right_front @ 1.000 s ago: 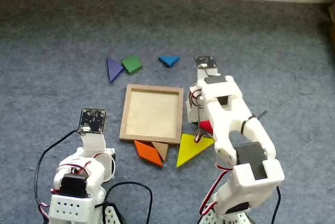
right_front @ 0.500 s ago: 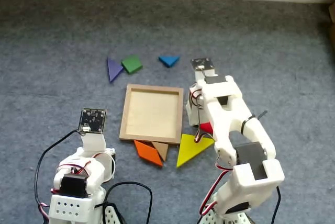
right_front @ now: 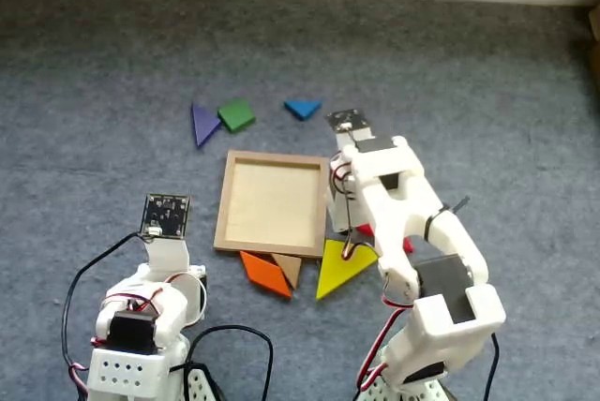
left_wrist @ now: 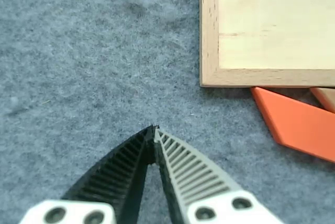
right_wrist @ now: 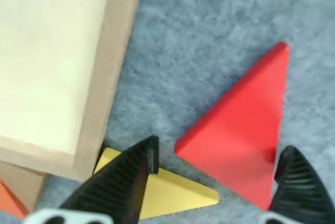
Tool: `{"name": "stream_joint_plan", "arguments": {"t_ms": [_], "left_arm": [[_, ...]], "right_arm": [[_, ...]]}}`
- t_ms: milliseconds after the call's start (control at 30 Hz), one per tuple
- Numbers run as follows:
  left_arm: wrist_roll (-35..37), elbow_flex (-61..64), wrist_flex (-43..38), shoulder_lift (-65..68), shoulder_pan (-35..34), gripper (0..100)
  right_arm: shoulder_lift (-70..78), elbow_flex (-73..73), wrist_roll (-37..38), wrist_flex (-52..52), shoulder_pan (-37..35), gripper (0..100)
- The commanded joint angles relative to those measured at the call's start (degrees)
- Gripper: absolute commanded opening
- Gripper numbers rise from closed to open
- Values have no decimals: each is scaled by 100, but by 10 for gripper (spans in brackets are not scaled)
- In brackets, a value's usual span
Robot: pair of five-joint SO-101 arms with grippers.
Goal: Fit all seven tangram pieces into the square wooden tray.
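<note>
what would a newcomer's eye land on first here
The right arm's open pincer straddles a red triangle on the grey carpet, just beside the square wooden tray, which holds no pieces yet. Bright pieces ring the tray: a yellow triangle and an orange parallelogram at its near edge, and a purple triangle, green square and blue triangle beyond its far edge.

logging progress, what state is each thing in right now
wooden tray, empty
right gripper, open
left gripper, shut, empty
red triangle, unplaced, straddled by right gripper
yellow triangle, unplaced
orange parallelogram, unplaced
tan triangle, unplaced
purple triangle, unplaced
green square, unplaced
blue triangle, unplaced
</note>
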Motion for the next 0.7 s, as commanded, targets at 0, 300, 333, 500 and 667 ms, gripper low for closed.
{"name": "stream_joint_plan", "arguments": {"t_ms": [0,300,333,500,667], "left_arm": [[-18,110,35,-154,-66,7],[-18,110,35,-154,-66,7],[-18,110,35,-154,-66,7],[-18,110,35,-154,-66,7],[-18,110,35,-154,-66,7]], "right_arm": [[-66,-110,105,13,40,339],[-48,-110,114,-92,277,336],[-48,-110,114,-127,277,335],[347,-154,114,-119,277,335],[602,-163,114,-40,277,315]]}}
